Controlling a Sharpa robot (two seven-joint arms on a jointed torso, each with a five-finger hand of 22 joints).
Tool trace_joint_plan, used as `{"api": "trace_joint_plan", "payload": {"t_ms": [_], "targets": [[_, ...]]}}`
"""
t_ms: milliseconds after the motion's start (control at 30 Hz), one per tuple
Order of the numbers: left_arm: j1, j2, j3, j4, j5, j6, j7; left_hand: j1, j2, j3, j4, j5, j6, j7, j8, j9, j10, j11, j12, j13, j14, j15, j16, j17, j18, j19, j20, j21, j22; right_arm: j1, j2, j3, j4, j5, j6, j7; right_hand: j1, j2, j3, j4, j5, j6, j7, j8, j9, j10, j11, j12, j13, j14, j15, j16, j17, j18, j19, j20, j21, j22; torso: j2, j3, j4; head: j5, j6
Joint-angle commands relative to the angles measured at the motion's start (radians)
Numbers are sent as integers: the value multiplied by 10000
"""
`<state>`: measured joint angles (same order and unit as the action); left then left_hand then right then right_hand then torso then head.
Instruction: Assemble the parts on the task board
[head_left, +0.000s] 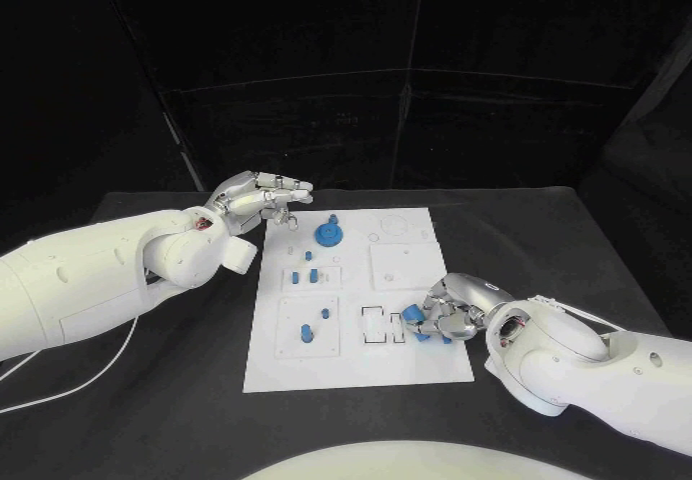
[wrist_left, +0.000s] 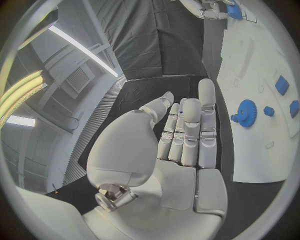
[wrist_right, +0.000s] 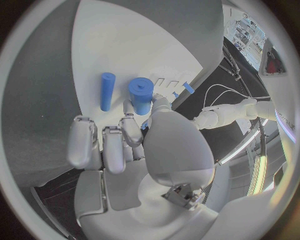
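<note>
The head camera looks steeply down at the black table (head_left: 577, 230) and takes in the whole flat white task board (head_left: 418, 365). Each wrist camera sits close behind its own silver hand, facing along the fingers (wrist_left: 206, 107); all three views share the board.

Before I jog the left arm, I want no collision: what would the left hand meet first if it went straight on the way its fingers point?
Probably nothing: the left hand points past the board's far corner, over bare table.
</note>
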<state>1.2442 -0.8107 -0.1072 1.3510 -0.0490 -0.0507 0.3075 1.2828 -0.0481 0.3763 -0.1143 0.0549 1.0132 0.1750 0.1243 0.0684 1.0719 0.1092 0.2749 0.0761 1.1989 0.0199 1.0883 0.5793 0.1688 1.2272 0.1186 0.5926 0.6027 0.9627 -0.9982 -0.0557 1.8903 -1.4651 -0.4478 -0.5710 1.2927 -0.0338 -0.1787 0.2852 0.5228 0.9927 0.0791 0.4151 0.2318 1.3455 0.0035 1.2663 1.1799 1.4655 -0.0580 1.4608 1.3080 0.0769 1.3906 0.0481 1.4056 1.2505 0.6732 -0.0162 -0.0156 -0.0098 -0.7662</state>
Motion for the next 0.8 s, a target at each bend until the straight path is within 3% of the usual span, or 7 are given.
{"api": "trace_joint_plan", "payload": {"t_ms": [33, 200, 400, 533, 733, 800], "targets": [[12, 20, 7, -7, 41, 142, 98, -80, 45, -70, 17, -40, 3, 24, 43, -6, -71, -28, 57, -1, -79, 20, -50, -9, 129, -77, 2, -32, -14, 17, -45, 13, 231, 459, -1146, 201, 198, 32, -26, -41, 149, 37, -12, 36, 68, 71, -24, 69, 38, 671, -69, 76, 494, -86, 85, -5, 64, 22, -15, -9, -11, -9, 7], [9, 72, 6, -31, 41, 174, 96, -80, 45, -70, 17, -40, 3, 24, 43, -6, -71, -28, 57, -1, -79, 20, -50, -9, 129, -77, 2, -32, -14, 21, -72, 18, 515, 842, -1624, 478, 230, 33, -27, -48, 179, 28, -11, 32, 80, 68, -27, 57, 33, 672, -71, 81, 504, -85, 82, -8, 61, 16, 3, -17, 50, -20, 45], [8, 83, 6, -39, 41, 180, 91, -80, 45, -70, 17, -40, 3, 24, 43, -6, -71, -28, 57, -1, -79, 20, -50, -9, 129, -77, 2, -32, -14, 23, 159, 20, 465, 1199, -1283, 490, 251, 27, -32, -52, 184, 11, -6, 23, 88, 40, -24, 13, -13, 670, -72, 79, 500, -86, 82, -11, 62, 18, 10, -19, 41, 54, 43], [8, 94, 5, -31, 41, 192, 87, -80, 45, -70, 17, -40, 3, 24, 43, -6, -71, -28, 57, -1, -79, 20, -50, -9, 129, -77, 2, -32, -14, 24, 487, 21, 277, 1422, -545, 415, 94, 91, -168, 18, -563, -90, 49, -43, 149, -47, 27, -152, -145, 657, -33, 69, 486, -79, 48, 11, 34, -29, 9, -28, 27, 80, 58], [8, 103, 4, -20, 41, 199, 85, -74, 41, -73, 11, -39, -6, 21, 43, -7, -82, -30, 62, -2, -91, 21, -50, -19, 130, -84, 4, -39, -18, 24, 879, 22, 49, 1547, -168, 397, -29, 189, -265, 33, -861, -87, 51, -52, 222, -29, 36, -173, -118, 657, -21, 75, 501, -77, 44, 28, 33, -25, 14, -13, 23, 117, 37], [8, 102, 4, -16, 41, 202, 84, -74, 41, -73, 11, -39, -6, 21, 43, -7, -82, -30, 62, -2, -91, 21, -50, -19, 130, -84, 4, -39, -18, 24, 1004, 23, -48, 1600, -172, 398, -200, 255, -397, 29, -1488, -86, 45, -55, 292, -14, 35, -187, -93, 656, -19, 77, 507, -77, 45, 34, 35, -17, 11, -16, 24, 116, 38]]}}
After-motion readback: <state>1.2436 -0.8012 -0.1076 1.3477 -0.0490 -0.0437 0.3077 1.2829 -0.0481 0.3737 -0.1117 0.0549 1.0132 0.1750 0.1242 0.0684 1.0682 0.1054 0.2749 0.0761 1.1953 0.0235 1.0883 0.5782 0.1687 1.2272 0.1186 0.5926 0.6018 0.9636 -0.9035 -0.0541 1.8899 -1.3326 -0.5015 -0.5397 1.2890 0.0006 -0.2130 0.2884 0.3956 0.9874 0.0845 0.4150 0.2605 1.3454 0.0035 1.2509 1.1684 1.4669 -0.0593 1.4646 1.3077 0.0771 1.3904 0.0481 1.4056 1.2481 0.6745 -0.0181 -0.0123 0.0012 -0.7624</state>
